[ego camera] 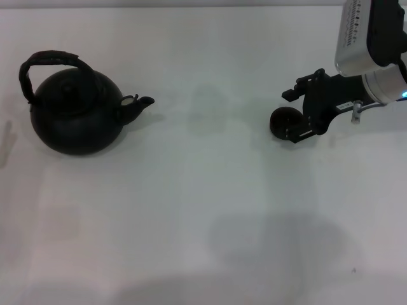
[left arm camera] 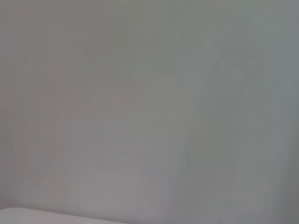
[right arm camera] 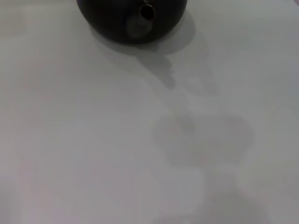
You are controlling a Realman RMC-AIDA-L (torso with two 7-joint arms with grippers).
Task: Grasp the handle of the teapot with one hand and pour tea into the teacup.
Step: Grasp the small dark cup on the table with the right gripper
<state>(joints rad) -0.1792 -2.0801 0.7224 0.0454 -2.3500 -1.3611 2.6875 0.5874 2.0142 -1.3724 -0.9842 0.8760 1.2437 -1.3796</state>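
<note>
Teapot (ego camera: 76, 117) sits far left on the smooth white table (ego camera: 191, 210), round, black and matte, its rough wrapped handle (ego camera: 44, 63) arching overhead, stubby spout (ego camera: 137, 105) pointing right toward the teacup (ego camera: 284, 121). That tiny round black cup sits far right, against the right hand (ego camera: 305, 114); I cannot tell whether it grips.

Place: looked like a robot test bench or lab
Surface: a plain white table (ego camera: 203, 210) filled most of two views, bare and unmarked
Props: only a black teapot (ego camera: 76, 117) and a tiny black teacup (ego camera: 283, 121) stood on it, well apart
Machine: a white and black robot arm (ego camera: 372, 44) reached in from the right
Household signs: no furnishings were visible, only a plain grey wall
</note>
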